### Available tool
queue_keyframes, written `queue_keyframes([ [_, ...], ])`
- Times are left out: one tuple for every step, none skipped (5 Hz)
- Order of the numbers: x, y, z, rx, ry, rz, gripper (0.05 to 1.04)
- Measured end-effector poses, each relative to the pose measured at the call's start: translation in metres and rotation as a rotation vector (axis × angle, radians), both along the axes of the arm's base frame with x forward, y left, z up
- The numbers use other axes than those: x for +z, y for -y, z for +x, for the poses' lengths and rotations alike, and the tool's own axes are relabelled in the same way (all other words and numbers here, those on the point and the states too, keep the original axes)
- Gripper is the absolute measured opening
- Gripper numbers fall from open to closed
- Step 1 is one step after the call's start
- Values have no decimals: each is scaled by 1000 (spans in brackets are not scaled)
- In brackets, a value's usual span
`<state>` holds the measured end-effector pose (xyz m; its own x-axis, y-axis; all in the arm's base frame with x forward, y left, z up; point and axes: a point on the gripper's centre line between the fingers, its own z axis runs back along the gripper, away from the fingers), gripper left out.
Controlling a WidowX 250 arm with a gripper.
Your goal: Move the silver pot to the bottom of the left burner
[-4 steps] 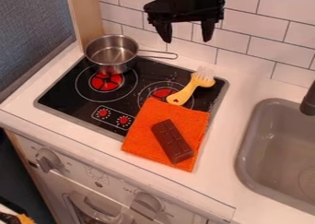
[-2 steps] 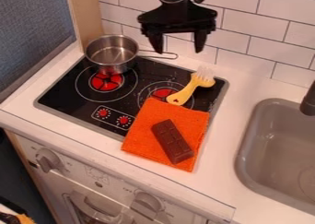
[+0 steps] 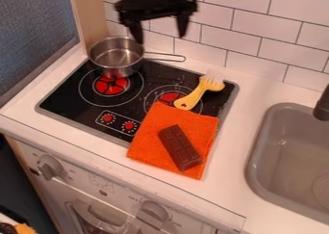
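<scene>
Below and to the left of the gripper [image 3: 161,39]: a silver pot [image 3: 117,59], open at the top, with shiny metal inside. Far to the right of the gripper and lower down: a grey sink [image 3: 273,132], with a round drain [image 3: 323,187] in its floor and a dark tap [image 3: 322,105] at its edge.

Pictured at the back left of the stove [image 3: 70,103], with its wire handle [image 3: 167,58] pointing right beneath the gripper: the pot, upright, apart from the gripper. Held high against the tiles, with fingers spread wide and wall in view between them: the gripper.

Lower than the gripper, just in front of the pot: the left burner [image 3: 110,85], red at its centre. Right of that, over the right burner [image 3: 170,96]: a yellow brush [image 3: 199,93] with pale bristles. Farther below the gripper, across the front of the stove and onto the white counter [image 3: 228,165]: an orange cloth [image 3: 151,141], with a chocolate bar [image 3: 180,148] lying on top. Behind the gripper: white tiles [image 3: 257,45].
</scene>
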<state>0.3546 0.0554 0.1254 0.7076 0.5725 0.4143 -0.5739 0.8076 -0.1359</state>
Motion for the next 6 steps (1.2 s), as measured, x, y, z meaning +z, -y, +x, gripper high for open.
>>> queue_keyframes([
  [7, -16, -5, 219, -9, -8, 1001],
  [8, -41, -13, 472, 21, -13, 1001],
  [7, -54, -14, 588, 53, 2, 1001],
  [-16, -66, -15, 697, -4, 16, 1001],
  [-31, -73, -16, 744, -44, 25, 1001],
  [-48, -84, -15, 789, -78, 7, 1001],
])
